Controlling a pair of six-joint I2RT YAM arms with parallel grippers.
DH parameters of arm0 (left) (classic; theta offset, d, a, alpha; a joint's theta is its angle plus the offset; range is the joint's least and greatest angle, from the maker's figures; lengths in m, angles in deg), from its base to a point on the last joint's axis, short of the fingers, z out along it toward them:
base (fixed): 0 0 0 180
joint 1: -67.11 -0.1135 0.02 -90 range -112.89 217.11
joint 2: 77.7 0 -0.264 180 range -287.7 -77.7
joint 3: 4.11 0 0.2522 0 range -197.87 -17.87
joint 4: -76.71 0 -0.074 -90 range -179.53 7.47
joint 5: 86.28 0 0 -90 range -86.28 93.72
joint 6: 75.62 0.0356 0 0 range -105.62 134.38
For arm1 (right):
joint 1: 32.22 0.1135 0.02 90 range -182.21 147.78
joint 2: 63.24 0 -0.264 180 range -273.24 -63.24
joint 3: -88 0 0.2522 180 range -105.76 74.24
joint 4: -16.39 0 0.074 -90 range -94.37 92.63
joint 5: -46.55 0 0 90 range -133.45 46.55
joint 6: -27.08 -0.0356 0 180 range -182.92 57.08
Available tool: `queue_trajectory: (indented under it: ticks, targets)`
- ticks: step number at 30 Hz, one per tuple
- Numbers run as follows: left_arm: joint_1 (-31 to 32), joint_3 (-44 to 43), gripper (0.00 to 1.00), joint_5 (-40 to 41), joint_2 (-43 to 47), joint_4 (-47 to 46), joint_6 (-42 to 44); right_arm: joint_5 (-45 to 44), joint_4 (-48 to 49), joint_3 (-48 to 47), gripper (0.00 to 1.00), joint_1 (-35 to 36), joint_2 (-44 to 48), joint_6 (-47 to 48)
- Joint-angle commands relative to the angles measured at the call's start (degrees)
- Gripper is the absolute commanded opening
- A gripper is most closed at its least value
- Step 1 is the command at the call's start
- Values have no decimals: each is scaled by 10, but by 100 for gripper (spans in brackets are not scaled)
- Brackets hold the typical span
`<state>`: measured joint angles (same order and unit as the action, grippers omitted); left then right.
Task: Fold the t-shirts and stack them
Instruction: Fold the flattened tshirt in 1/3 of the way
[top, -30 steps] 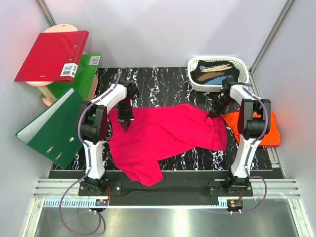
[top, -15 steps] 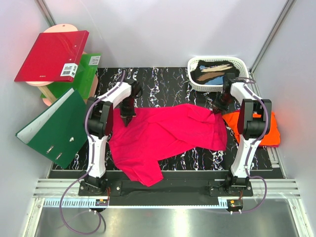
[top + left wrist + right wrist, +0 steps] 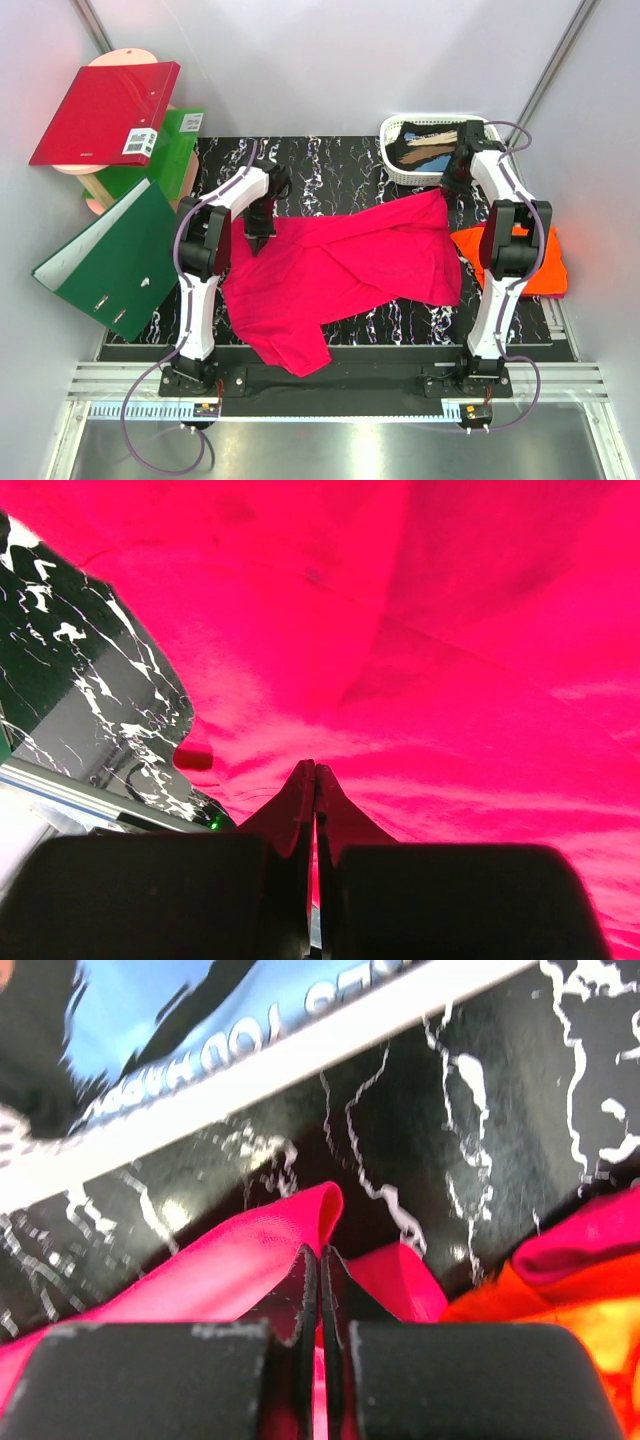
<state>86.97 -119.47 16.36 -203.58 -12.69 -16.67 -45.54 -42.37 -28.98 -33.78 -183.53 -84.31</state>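
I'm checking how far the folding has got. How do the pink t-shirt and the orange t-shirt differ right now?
The magenta t-shirt lies spread wide across the middle of the table. The orange t-shirt is a compact bundle at the table's right edge. The left gripper is closed on the magenta t-shirt near its left end and the right gripper pinches its far edge, while no gripper holds the orange t-shirt. Both are plain, bright cloth.

red binder (image 3: 105,112) far left | green binder (image 3: 105,258) below it | white basket (image 3: 437,120) far right (dark cloth (image 3: 428,152) inside)
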Motion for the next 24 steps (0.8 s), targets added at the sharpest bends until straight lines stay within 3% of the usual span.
queue_trajectory:
  ticks: [1,2,5,6,8,16,24]
  targets:
    - [3,-20,0,21,2,114,-5,-48,-9,-49,0,-5,-48,11]
    - [3,-21,0,23,2,115,-4,-47,-21,-58,23,-5,-62,11]
    - [3,-26,0,22,3,118,-3,-58,-64,-79,51,-6,-72,14]
    - [4,-30,0,21,5,117,-3,-64,-69,-75,66,-6,-67,15]
    - [4,-33,3,18,4,116,-2,-70,-68,-58,72,-6,-37,19]
    - [16,-39,19,5,-1,111,5,-25,-54,47,73,-6,111,5]
    - [24,-27,44,-7,9,98,16,131,-34,166,69,-48,155,-30]
